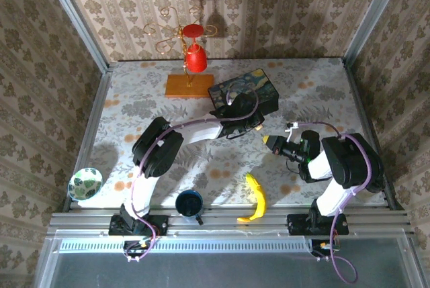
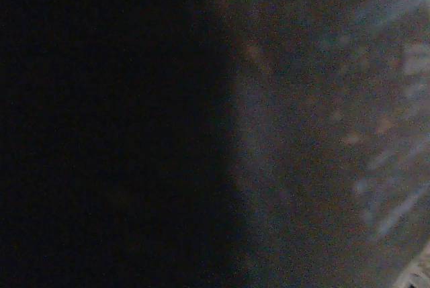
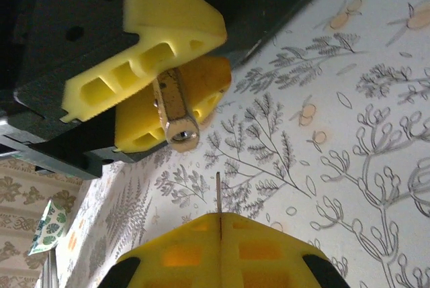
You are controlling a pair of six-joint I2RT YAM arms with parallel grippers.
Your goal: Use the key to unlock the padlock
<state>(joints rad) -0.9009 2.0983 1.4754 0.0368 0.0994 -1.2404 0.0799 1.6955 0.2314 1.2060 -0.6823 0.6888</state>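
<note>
Left gripper [image 3: 205, 60] clamps the small brass-coloured padlock [image 3: 176, 110], its long axis and keyhole end aimed toward the nearby right gripper [image 3: 220, 227], which pinches the thin silvery key [image 3: 218, 194], tip offset sideways, apart.

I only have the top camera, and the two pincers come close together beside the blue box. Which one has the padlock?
Observer: The left pincer is shut on the brass padlock, with its keyhole end towards the right wrist camera.
Operator: And the key?
Observer: The key pokes out as a thin blade from the shut right pincer.
Operator: Inserted yet?
Observer: No, the patterned tablecloth shows between the blade tip and the keyhole.
</note>
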